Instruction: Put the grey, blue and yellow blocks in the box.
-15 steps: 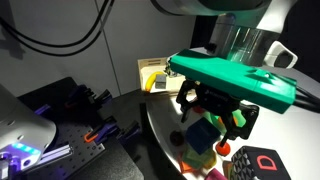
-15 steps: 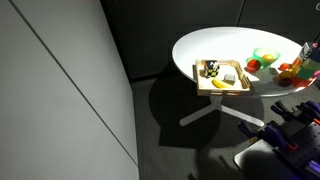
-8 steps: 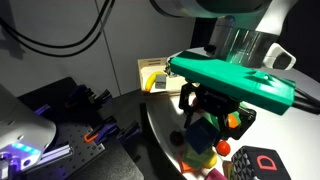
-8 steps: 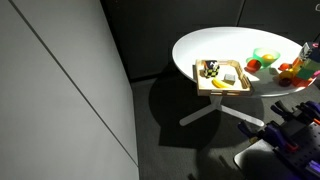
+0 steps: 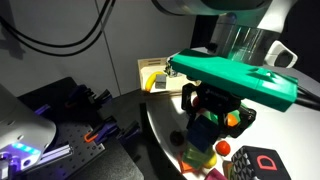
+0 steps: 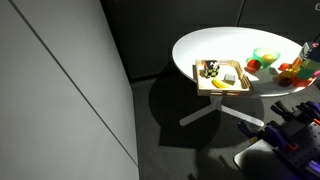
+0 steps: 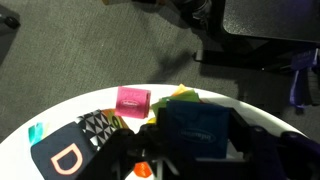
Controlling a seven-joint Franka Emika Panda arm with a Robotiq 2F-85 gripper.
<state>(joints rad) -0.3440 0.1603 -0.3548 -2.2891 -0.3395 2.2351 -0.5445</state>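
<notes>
One pincer [image 5: 207, 132], jaws narrow and clamped on the sides of the blue block [image 7: 196, 124], near the edge of the white round desk [image 6: 200, 45]. One yellow block [image 5: 197, 156], just beside the blue one. One pink block [image 7: 132, 100] and one black box marked D [image 7: 68, 158], close by. One grey block [image 6: 229, 77], inside the box [image 6: 241, 80] with a yellow banana toy [image 6: 219, 85], well apart from the pincer.

My arm [image 5: 243, 38] hangs down from the top, and my gripper [image 5: 205, 132] points down at a slant. Its 2 black fingers [image 5: 189, 103] press on both sides of the blue block [image 7: 195, 125] between them.
</notes>
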